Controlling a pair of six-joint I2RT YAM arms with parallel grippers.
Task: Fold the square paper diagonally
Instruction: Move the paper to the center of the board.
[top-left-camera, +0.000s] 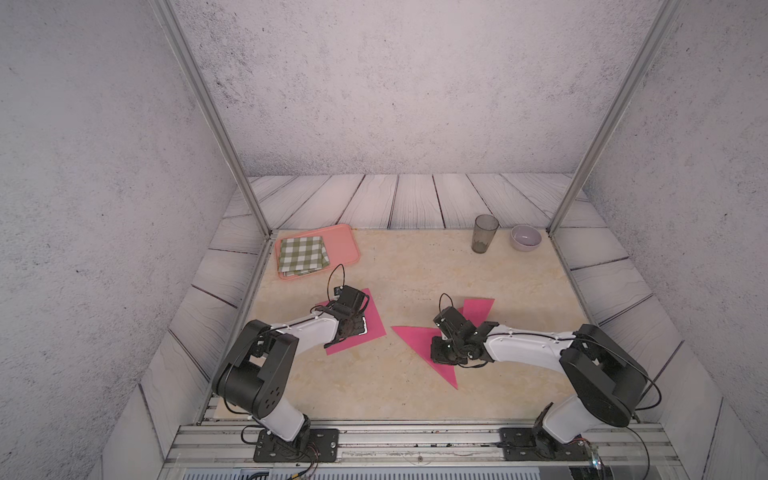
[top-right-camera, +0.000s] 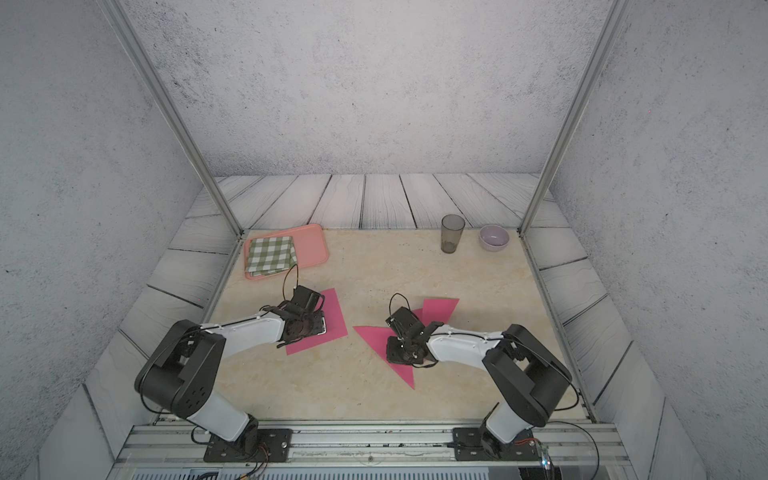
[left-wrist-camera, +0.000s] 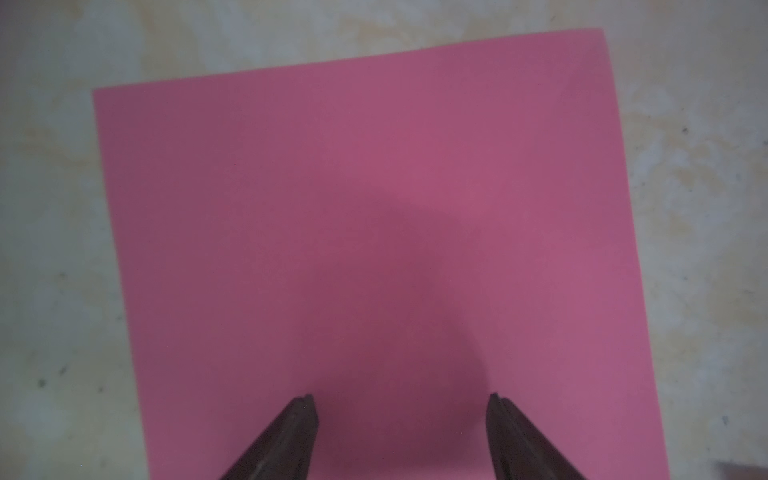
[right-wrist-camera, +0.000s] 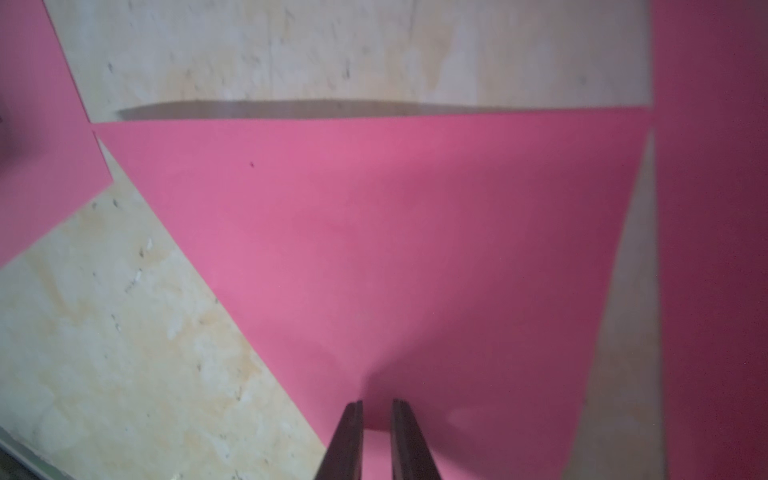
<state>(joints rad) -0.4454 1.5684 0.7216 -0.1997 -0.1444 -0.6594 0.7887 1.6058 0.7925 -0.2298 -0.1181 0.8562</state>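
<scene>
A flat pink square paper (top-left-camera: 376, 322) (top-right-camera: 336, 311) lies left of centre on the beige tabletop. My left gripper (left-wrist-camera: 401, 399) (top-left-camera: 353, 322) hovers over it, open, with nothing between its fingertips (left-wrist-camera: 307, 409). To the right lies a second pink paper (top-left-camera: 415, 338) (right-wrist-camera: 374, 232), shaped like a triangle. My right gripper (right-wrist-camera: 377, 403) (top-left-camera: 446, 353) points down onto this triangle near its edge. Its jaws stand almost together with only a narrow slit and grip nothing. One more pink piece (top-left-camera: 478, 308) (right-wrist-camera: 715, 249) shows just behind the right wrist.
At the back left stands an orange tray (top-left-camera: 347, 245) with a folded green checked cloth (top-left-camera: 301, 254) on it. A grey tumbler (top-left-camera: 484, 232) and a pale bowl (top-left-camera: 525, 237) stand at the back right. Metal frame posts rise at both rear corners.
</scene>
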